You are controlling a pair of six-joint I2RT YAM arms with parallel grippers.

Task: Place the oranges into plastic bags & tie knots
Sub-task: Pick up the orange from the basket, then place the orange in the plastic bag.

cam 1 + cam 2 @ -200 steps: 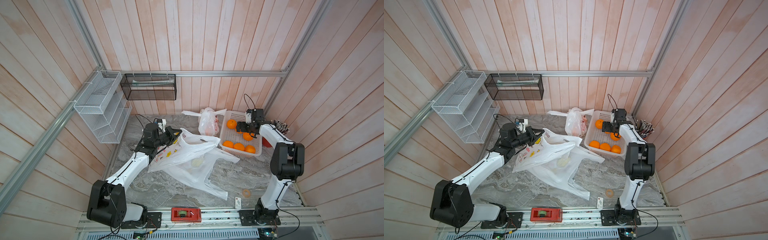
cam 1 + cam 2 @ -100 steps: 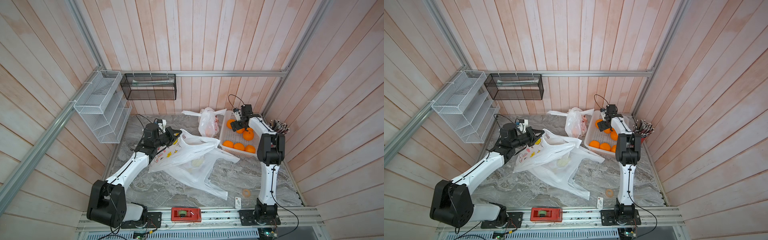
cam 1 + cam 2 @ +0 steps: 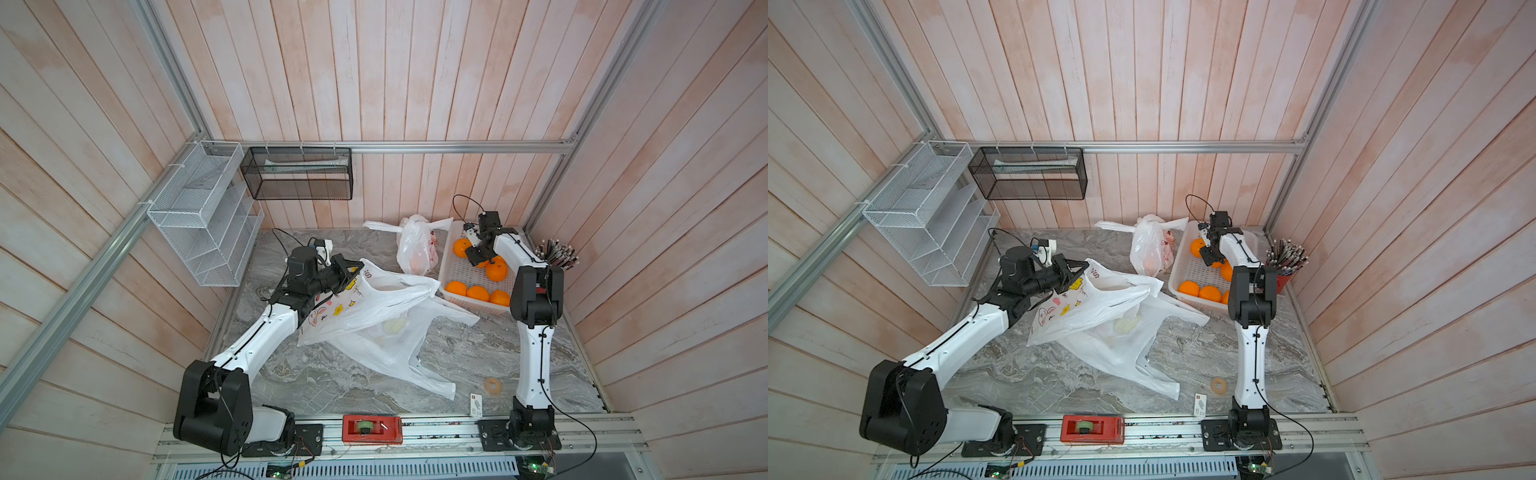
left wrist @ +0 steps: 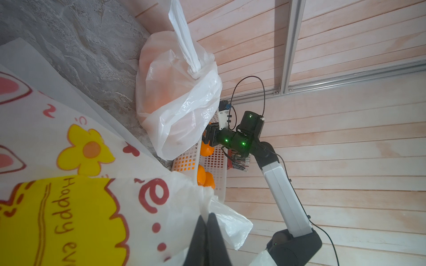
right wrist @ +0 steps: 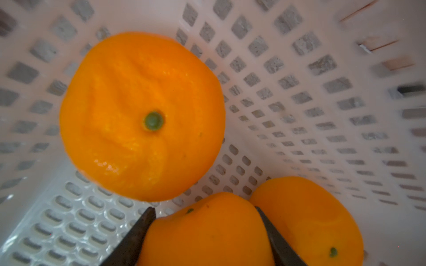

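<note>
Straddling one orange [image 5: 202, 239] in the white basket [image 5: 299, 103] at the far right of the desk [image 3: 457, 353], the right tool [image 5: 204, 208] grips its flanks, while the open bag [image 3: 374, 299] lies leftward past the basket rim, its edge pinched in the closed left tool [image 4: 207, 217].

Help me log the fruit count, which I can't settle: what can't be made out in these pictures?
- tied bag: in both top views and the left wrist view, cloudy plastic blurs its contents; count unreadable.
- basket: the right arm covers some oranges in both top views.
- right gripper: fingers flank an orange; the right wrist view's edge cuts them off, grip unclear.
- open bag: pale lump inside, unidentifiable through plastic.
</note>
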